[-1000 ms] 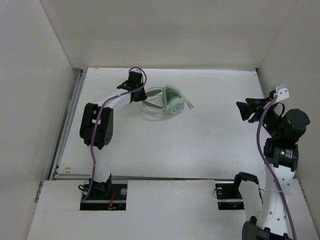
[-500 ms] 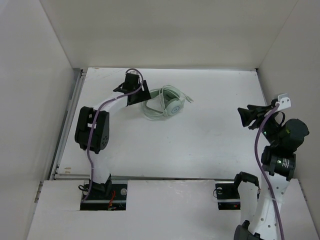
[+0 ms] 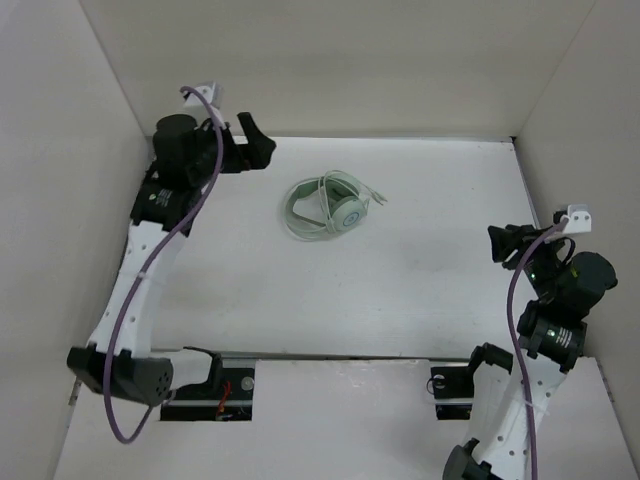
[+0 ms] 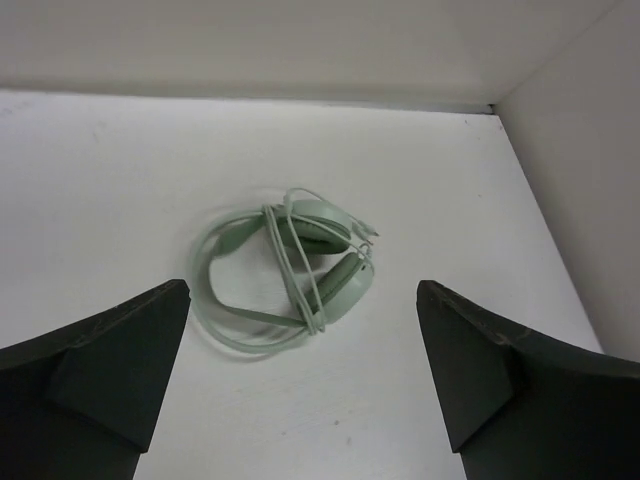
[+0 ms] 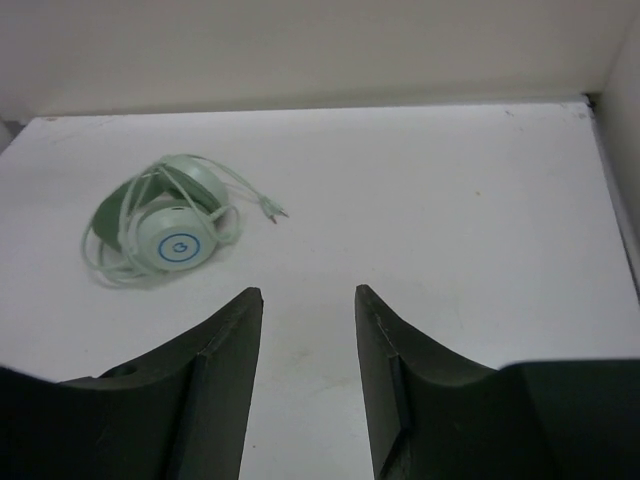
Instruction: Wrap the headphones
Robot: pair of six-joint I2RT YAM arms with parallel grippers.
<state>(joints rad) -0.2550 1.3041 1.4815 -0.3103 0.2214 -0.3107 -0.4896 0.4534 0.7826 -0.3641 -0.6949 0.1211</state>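
Two hands are up off the desk (image 3: 420, 290), both with nothing between their fingers. The left hand (image 3: 257, 140) is spread wide, and the headphones (image 4: 300, 265) lie ahead of it on the desk, well apart and framed between its two fingers, whose bases are cut off by the bottom of the wrist view. The right hand (image 3: 500, 245) is parted less widely; the headphones sit far ahead and to its left. Their thin cord (image 5: 243, 190) loops around the band and cups, its plug (image 5: 277, 211) trailing free. One earcup faces up showing a blue ring. The other is mostly hidden behind it, and the number of cord turns cannot be made out.
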